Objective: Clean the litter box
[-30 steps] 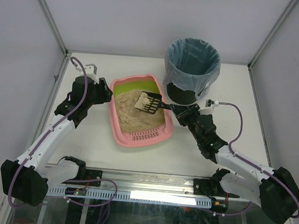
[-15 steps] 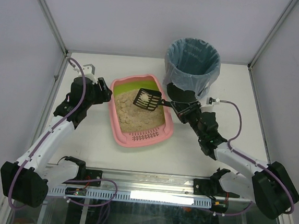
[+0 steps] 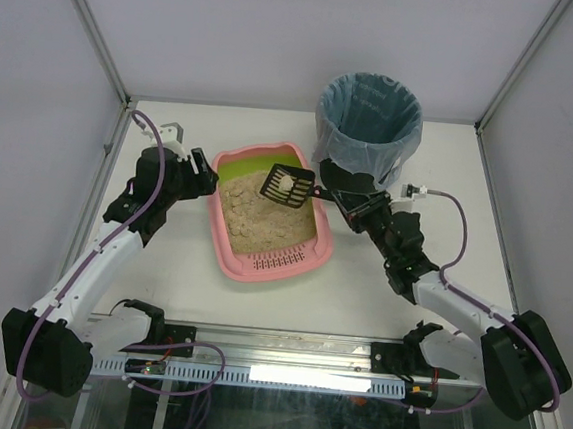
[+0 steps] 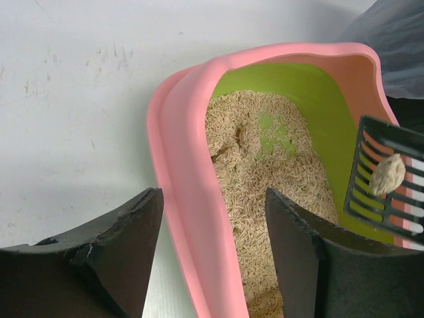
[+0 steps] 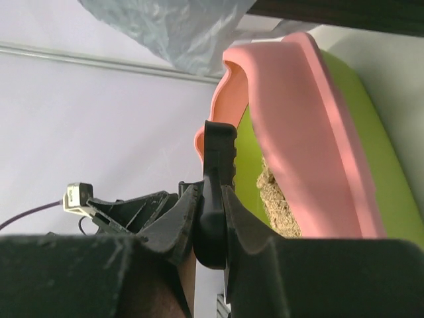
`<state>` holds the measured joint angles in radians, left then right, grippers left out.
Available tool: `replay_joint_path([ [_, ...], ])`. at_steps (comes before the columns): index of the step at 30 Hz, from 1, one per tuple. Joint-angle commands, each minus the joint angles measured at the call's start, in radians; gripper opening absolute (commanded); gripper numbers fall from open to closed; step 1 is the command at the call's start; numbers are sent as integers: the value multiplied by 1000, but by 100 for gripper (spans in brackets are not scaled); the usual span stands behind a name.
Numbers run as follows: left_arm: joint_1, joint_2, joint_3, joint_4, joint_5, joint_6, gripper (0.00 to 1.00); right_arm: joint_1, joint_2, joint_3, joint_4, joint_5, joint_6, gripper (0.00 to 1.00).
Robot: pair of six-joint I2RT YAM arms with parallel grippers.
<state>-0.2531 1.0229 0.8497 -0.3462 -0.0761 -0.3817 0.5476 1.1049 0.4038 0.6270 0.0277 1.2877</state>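
Note:
The pink litter box (image 3: 219,231) with lime-green inner wall and beige litter (image 3: 261,220) sits mid-table. My left gripper (image 3: 206,179) is open, its jaws above the box's left wall; the pink rim (image 4: 182,172) runs between the fingers (image 4: 106,265) in the left wrist view. My right gripper (image 3: 336,201) is shut on the handle of the black slotted scoop (image 3: 287,185), held above the box's far right corner. A pale clump (image 3: 283,183) lies on the scoop; it also shows in the left wrist view (image 4: 387,174). The handle (image 5: 215,165) is pinched between the right jaws.
A round black bin with a blue bag (image 3: 368,121) stands at the back right, just beyond the scoop. The slotted pink ledge (image 3: 277,263) is at the box's near end. Enclosure walls surround the table.
My right gripper has kept the scoop raised above the litter, with the clump on it. The left arm has stayed put.

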Motion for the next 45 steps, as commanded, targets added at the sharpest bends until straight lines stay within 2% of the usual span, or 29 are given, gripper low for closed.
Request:
replay_joint_path([
  [1,14,-10,0,56,18,-6,65,34,36,88,87,-80,-50,0],
  [3,15,-4,8,57,23,-4,66,21,33,71,92,-39,-48,0],
  [5,14,2,12,58,32,0,66,-24,-14,0,84,34,31,0],
  [9,16,-6,2,58,23,-3,67,33,75,93,134,-109,-70,0],
  [12,17,4,14,57,34,1,67,-25,22,0,129,-8,17,0],
  [16,20,2,4,58,30,-2,68,22,72,69,167,-116,-65,0],
  [20,21,22,18,56,53,0,68,-34,3,-24,141,-5,28,0],
  [23,22,12,6,56,43,-1,68,13,51,68,138,-111,-53,0],
  [25,22,14,11,55,40,-2,69,28,47,80,114,-96,-88,0],
  [28,24,21,15,55,51,1,68,-44,-15,5,97,-28,1,0],
  [30,24,14,7,55,43,0,69,-23,7,41,115,-102,-29,0],
  [32,25,14,8,54,41,-2,69,13,35,91,97,-139,-81,0],
  [36,28,30,19,52,62,2,68,-33,-28,42,49,-66,-21,0],
  [38,28,20,11,52,50,-1,69,-20,-12,124,-34,-139,-84,0],
  [45,33,27,18,52,53,2,68,-37,-76,221,-198,-139,-84,0],
])
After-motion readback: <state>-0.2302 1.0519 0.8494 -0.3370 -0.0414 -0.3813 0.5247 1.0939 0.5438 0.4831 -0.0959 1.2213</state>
